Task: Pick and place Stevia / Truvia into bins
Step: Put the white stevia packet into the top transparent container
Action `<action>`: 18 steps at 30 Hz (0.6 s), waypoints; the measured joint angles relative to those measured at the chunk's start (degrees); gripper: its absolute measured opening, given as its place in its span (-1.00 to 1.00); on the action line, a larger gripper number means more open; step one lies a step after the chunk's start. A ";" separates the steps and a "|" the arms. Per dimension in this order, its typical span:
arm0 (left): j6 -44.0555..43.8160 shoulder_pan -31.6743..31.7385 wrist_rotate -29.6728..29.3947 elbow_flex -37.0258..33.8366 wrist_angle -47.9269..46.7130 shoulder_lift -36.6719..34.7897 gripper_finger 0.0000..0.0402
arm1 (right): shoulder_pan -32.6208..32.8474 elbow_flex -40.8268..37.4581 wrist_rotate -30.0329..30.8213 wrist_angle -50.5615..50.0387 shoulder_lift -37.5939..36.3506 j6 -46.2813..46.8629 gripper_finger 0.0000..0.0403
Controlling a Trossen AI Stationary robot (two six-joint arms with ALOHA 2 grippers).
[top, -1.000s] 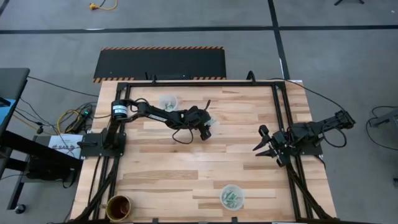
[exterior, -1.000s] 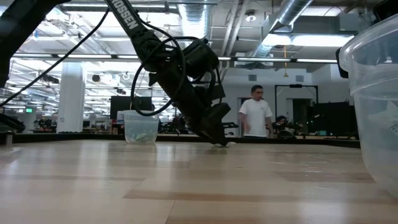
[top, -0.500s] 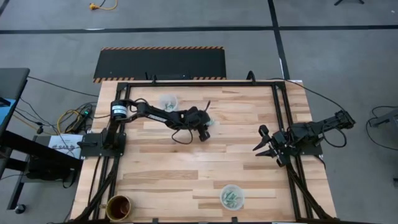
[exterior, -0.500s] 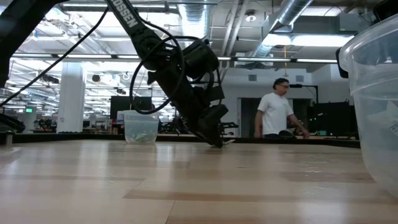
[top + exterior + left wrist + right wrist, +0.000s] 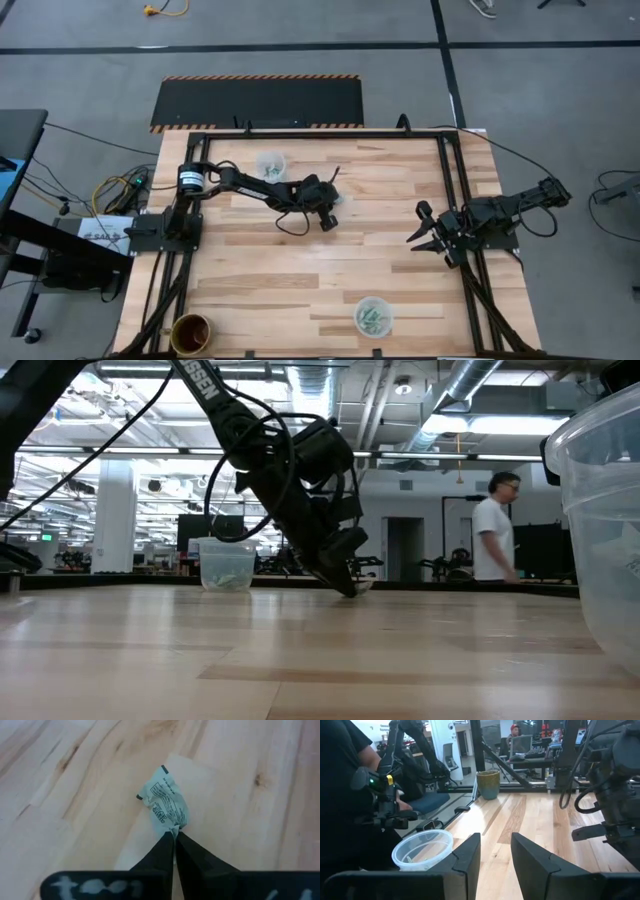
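One pale green-and-white Stevia packet (image 5: 165, 804) lies crumpled on the wood a little past the table's middle, toward the far edge, and my left gripper (image 5: 174, 837) is shut on it; in the high view this gripper (image 5: 330, 212) slants down beside the packet (image 5: 340, 198). One clear bin (image 5: 270, 163) stands near the far edge, left of the gripper. A second clear bin (image 5: 373, 316) with packets inside stands by the near edge. My right gripper (image 5: 424, 236) waits open at the right side. My left gripper pinches the packet's near end (image 5: 173, 826) between its two fingertips (image 5: 162, 847), where the paper is creased. The fingers slant down at it from the table's left side. The rest of the packet lies on the wood beyond the tips.
A brown cup (image 5: 190, 333) stands at the near left corner. In the low view the near bin (image 5: 605, 530) fills the right edge and the far bin (image 5: 226, 563) shows behind the left arm. A person walks in the room beyond. Bare wood spreads across the middle.
My left gripper has shut its fingers on the packet and edged slightly toward the near edge. The packet stays on the wood.
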 joint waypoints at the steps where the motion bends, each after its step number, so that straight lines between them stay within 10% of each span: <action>1: -0.02 -0.18 0.03 -0.02 0.38 -0.01 -0.99 | 0.00 0.00 0.02 0.00 0.00 -0.02 -0.49; 18: 1.23 -1.50 -8.09 -0.11 -1.81 -12.41 -1.00 | -0.02 0.00 0.00 0.00 0.00 0.00 -0.49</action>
